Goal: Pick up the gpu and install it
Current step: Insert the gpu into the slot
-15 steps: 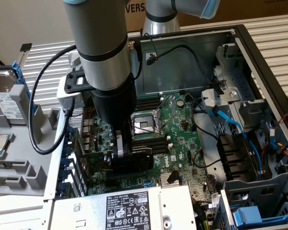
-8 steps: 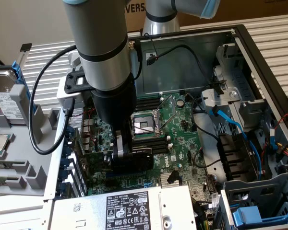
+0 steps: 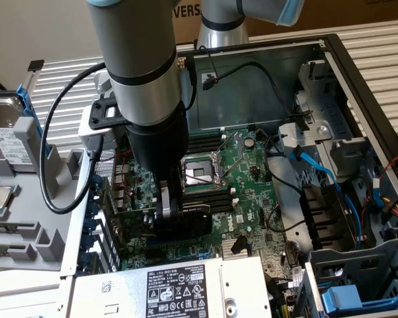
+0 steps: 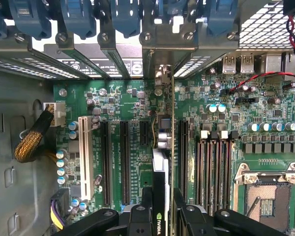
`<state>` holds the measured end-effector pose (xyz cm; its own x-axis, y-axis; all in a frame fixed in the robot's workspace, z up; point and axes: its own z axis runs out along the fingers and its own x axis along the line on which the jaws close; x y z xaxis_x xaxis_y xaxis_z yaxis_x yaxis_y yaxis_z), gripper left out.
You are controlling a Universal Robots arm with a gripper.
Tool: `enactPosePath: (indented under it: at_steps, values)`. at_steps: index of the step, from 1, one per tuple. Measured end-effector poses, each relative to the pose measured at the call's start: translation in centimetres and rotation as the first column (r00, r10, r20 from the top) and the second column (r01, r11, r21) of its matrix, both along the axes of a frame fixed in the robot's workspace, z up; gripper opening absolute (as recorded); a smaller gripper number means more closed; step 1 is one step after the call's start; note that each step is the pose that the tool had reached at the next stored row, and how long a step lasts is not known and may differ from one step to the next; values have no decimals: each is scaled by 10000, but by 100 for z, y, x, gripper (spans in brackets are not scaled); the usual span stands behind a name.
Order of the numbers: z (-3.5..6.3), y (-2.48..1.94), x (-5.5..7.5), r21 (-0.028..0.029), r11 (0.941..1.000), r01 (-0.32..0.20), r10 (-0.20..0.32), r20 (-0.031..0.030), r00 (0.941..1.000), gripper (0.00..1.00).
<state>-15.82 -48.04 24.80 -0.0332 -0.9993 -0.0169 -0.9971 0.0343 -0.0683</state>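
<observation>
The gpu (image 4: 161,189) is held on edge between the fingers of the hand (image 4: 163,214), which are about half closed and clamped on its two faces, right over the motherboard (image 4: 214,96) inside the open case (image 3: 358,73). Seen from the wrist, the card's long axis is lined up with the expansion slots, with its far end reaching toward the rear bracket openings. One gpu, one hand and one empty CPU socket (image 3: 198,173) can be counted, plus four long black slots (image 4: 124,162), give or take.
</observation>
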Motion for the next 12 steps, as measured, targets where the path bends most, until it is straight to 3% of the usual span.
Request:
enactPosePath:
  at_steps: [12]
  values:
    - [-12,0,0,-1,10000,0,0,0,10000,26]
